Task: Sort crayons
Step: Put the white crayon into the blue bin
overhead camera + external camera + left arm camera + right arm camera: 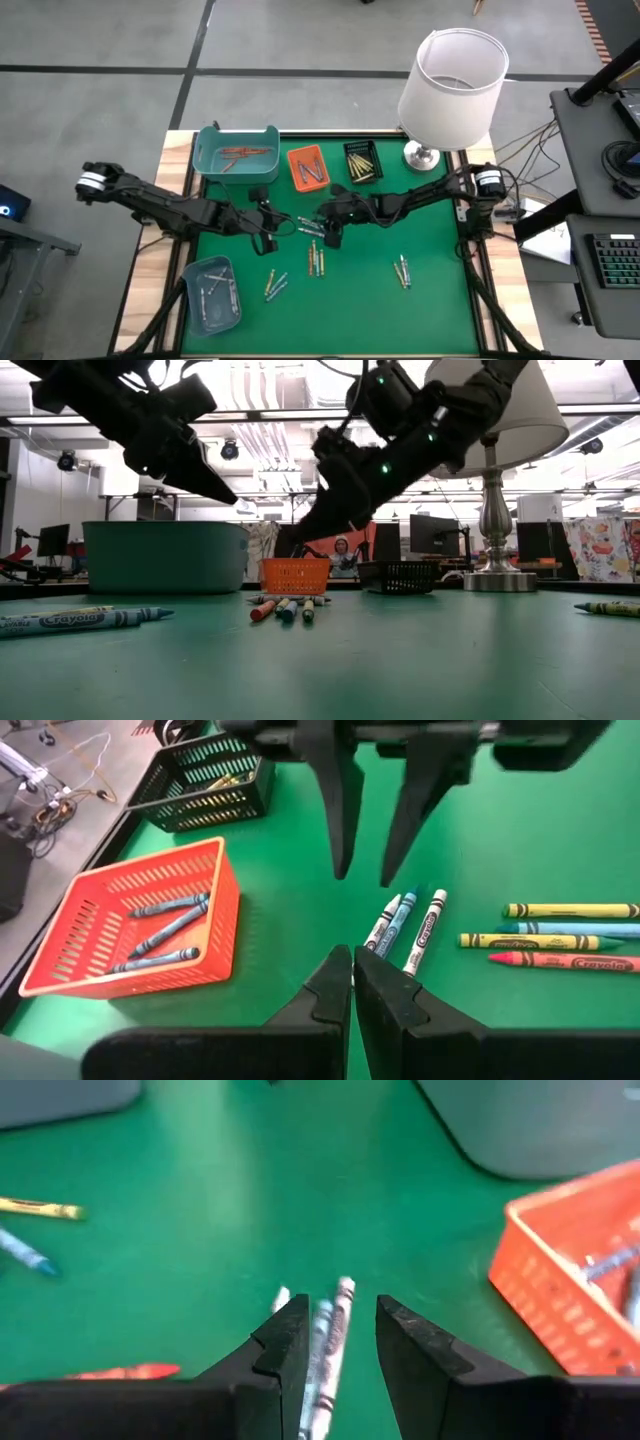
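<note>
Three pale and blue crayons (405, 925) lie side by side on the green mat at mid-table, and they also show in the high view (312, 227). My right gripper (340, 1335) is open above them, a finger on either side, touching nothing; it hangs clear of the mat in the low view (300, 532). My left gripper (352, 982) is shut and empty, just left of the same crayons, and is also raised in the low view (226, 497). More crayons (565, 935) lie nearby, with others toward the near edge (316, 260).
At the far edge stand a teal bin (237, 152) with reddish crayons, an orange tray (308, 167) with grey-blue crayons and a black tray (362, 162) with yellow ones. A blue tray (213, 292) sits near left. A lamp (450, 80) stands far right. Loose crayons (403, 270) lie at the near right.
</note>
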Motion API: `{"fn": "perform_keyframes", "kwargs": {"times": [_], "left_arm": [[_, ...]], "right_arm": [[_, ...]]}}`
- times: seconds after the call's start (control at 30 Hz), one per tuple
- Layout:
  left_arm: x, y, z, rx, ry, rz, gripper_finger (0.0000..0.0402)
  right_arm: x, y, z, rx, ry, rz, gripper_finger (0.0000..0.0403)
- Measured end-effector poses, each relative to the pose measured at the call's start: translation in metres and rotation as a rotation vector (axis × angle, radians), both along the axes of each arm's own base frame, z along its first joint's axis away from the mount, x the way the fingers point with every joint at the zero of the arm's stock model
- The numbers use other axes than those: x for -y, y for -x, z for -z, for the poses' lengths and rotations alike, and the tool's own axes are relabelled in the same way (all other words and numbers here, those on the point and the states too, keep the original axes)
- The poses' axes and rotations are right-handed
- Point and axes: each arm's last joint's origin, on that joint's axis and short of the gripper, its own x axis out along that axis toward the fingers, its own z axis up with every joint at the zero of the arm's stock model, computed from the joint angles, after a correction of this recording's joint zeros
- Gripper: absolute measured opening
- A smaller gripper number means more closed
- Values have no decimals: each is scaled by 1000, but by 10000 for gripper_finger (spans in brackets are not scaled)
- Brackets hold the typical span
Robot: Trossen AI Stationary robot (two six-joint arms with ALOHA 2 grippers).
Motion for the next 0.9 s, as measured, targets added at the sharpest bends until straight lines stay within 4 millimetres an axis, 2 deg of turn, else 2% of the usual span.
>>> {"fn": "perform_keyframes", "kwargs": {"times": [0.17,0.33,0.57,0.9], "left_arm": [[1,-3,1,-18,-19,11,0],[1,-4,2,-27,-21,11,0],[1,-4,1,-20,-20,10,0],[1,-4,1,-13,-16,7,0]], "right_arm": [[0,3,19,-2,-3,8,107],[1,-4,37,18,-8,11,107],[1,-14,50,-8,11,26,107],[3,-12,56,-53,24,28,107]]}}
